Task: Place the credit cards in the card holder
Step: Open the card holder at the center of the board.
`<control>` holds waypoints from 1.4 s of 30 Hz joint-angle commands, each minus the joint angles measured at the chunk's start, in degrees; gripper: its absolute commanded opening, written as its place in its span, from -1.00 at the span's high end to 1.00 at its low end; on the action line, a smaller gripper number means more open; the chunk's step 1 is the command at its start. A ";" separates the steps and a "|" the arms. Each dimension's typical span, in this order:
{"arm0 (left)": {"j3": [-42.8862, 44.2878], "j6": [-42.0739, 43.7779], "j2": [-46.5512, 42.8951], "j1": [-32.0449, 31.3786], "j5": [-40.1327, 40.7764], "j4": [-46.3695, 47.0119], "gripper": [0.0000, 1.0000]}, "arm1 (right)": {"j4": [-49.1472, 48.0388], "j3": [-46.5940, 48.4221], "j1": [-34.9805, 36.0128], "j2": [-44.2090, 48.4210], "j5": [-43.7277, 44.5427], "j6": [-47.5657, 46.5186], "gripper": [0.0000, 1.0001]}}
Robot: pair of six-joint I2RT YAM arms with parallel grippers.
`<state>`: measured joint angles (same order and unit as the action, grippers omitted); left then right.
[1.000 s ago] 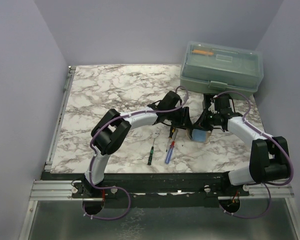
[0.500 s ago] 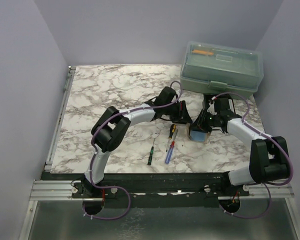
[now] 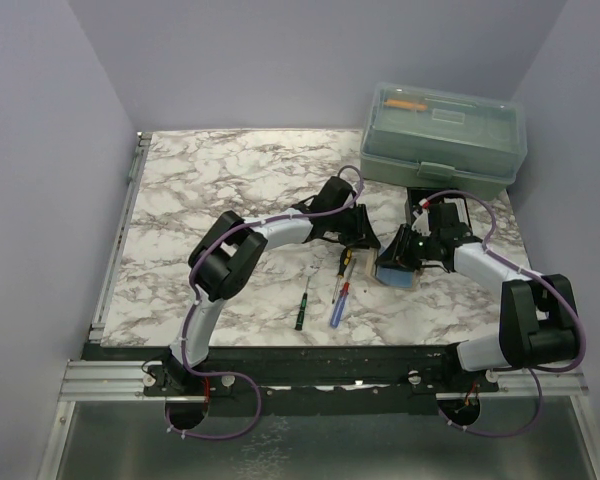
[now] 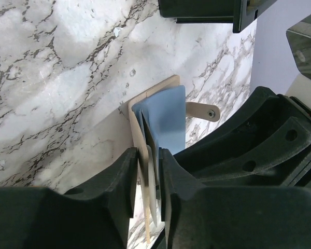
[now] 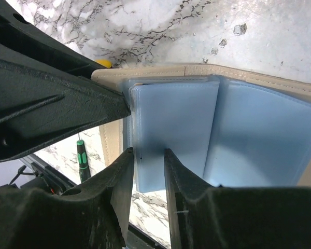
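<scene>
The card holder (image 3: 398, 276) is a tan wallet held open between both grippers, right of the table's middle. My left gripper (image 4: 149, 153) is shut on its edge, pinching the tan panel (image 4: 138, 116) and the blue leaves edge-on; the snap tab (image 4: 203, 111) sticks out behind. It also shows in the top view (image 3: 368, 236). In the right wrist view the tan rim (image 5: 160, 69) frames a stack of bluish plastic leaves (image 5: 171, 122) face-on. My right gripper (image 5: 147, 153) stands over that stack, jaws a narrow gap apart with nothing between them; it also shows in the top view (image 3: 404, 252).
A translucent green toolbox (image 3: 443, 135) stands at the back right, just behind the right arm. Three screwdrivers lie left of the wallet: a yellow-and-black one (image 3: 346, 260), a blue-handled one (image 3: 337, 305) and a green one (image 3: 301, 312). Walls close in on three sides.
The left gripper has drawn slightly back from the front. The wallet has spread wider and shows more blue, and the right gripper has shifted a little over it.
</scene>
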<state>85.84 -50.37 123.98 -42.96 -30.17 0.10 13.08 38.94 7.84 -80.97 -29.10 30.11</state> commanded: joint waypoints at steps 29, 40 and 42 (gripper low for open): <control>5.04 5.19 -0.14 -1.61 7.76 -7.04 1.00 | 9.73 6.84 2.69 -1.63 11.68 -2.82 -0.46; 5.12 5.28 -0.58 -1.69 7.67 -7.13 1.00 | 8.81 6.24 2.84 -4.02 13.30 -2.47 -0.23; 5.12 5.28 -0.67 -1.69 7.67 -7.13 1.00 | 8.64 6.11 2.87 -4.43 13.65 -2.36 -0.17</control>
<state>89.54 -46.00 124.75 -44.29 -23.64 -6.17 22.35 44.16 10.44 -84.12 -17.67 28.36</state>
